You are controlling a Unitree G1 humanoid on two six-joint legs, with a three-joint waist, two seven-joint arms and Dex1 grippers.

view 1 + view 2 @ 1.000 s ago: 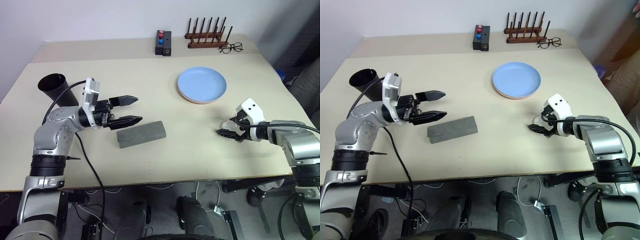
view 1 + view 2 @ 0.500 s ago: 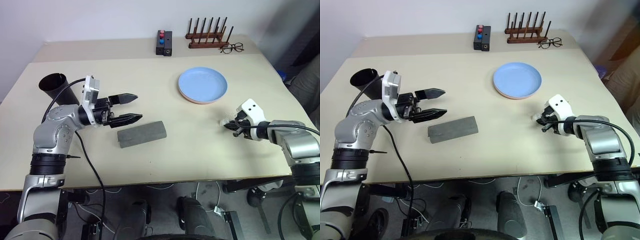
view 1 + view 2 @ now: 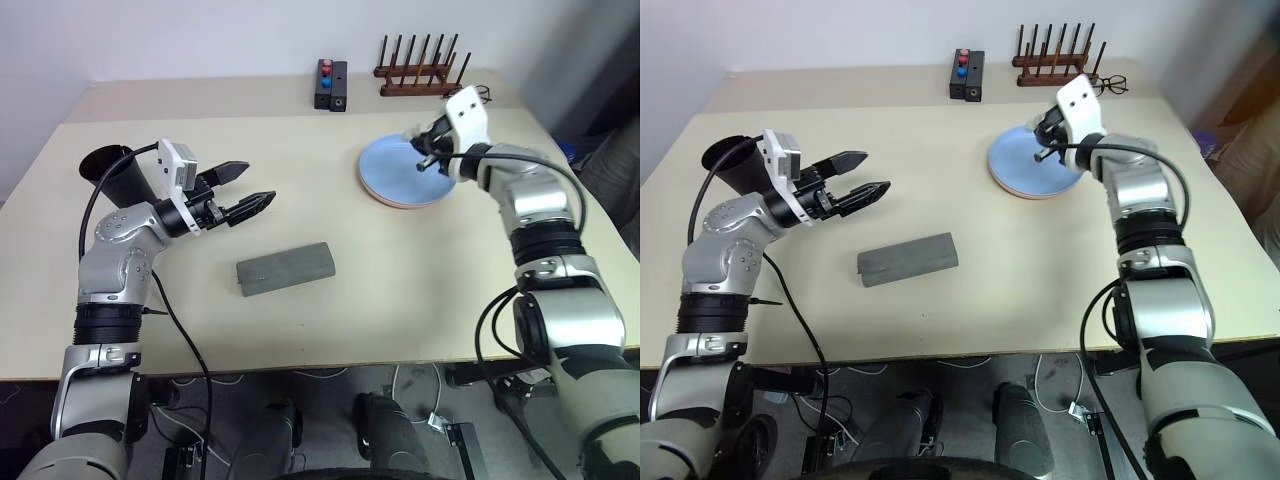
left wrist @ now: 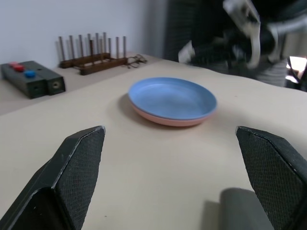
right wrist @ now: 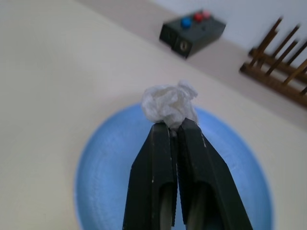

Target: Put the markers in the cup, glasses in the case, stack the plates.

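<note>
The light blue plate (image 3: 400, 165) lies stacked on the salmon pink plate (image 3: 396, 204) at the table's back right. Over the blue plate hovers my right gripper (image 5: 173, 125), shut on a crumpled white paper wad (image 5: 169, 104). The grey case (image 3: 285, 268) lies closed in the middle of the table. Behind and to the left of it, my left gripper (image 3: 248, 188) stands open and holds nothing. The black cup (image 3: 110, 170) stands at the far left, behind my left arm. The markers are out of view.
A black box with red and blue buttons (image 3: 329, 84) and a wooden peg rack (image 3: 420, 70) stand along the back edge. Thin clear-lens spectacles (image 3: 1110, 85) lie beside the rack. Bare tabletop stretches in front of the case and to its right.
My right gripper shut on the white wad at the table's right side, then lifted and carried it back and left to over the plates. My left gripper swung slightly toward the back.
</note>
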